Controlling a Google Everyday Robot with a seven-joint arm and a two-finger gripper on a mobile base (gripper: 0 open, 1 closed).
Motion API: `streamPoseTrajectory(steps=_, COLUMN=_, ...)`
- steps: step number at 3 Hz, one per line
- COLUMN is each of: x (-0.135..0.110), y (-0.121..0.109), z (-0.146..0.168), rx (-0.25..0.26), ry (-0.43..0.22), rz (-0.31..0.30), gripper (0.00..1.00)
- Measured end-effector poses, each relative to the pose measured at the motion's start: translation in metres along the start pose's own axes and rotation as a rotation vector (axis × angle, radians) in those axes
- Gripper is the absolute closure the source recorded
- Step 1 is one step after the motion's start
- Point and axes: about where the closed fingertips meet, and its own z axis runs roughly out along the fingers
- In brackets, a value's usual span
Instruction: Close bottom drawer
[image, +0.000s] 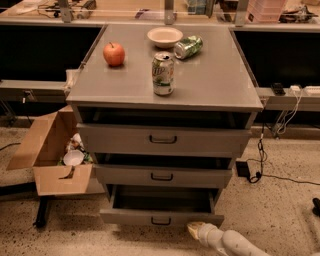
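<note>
The grey cabinet has three drawers. The bottom drawer is pulled out the farthest, showing its shallow grey tray and a small dark bar handle on its slim front. The middle drawer and top drawer also stand slightly out. My gripper is at the end of the white arm, low at the bottom right, just in front of the bottom drawer's front panel, right of its handle.
On the cabinet top stand a red apple, a green soda can, a white bowl and a tipped green can. An open cardboard box sits on the floor at left. Cables and a power brick lie at right.
</note>
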Motion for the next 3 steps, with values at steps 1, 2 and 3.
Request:
streamPoseTrajectory(steps=1, x=-0.004, y=-0.006, z=0.002, rx=0.013, ry=-0.017, rz=0.018, gripper=1.0)
streamPoseTrajectory(steps=2, x=-0.008, y=-0.011, z=0.004, rx=0.022, ry=-0.032, rz=0.032, gripper=1.0)
streamPoseTrajectory(steps=3, x=-0.015, y=-0.019, z=0.009, rx=0.033, ry=-0.053, rz=0.053, gripper=1.0)
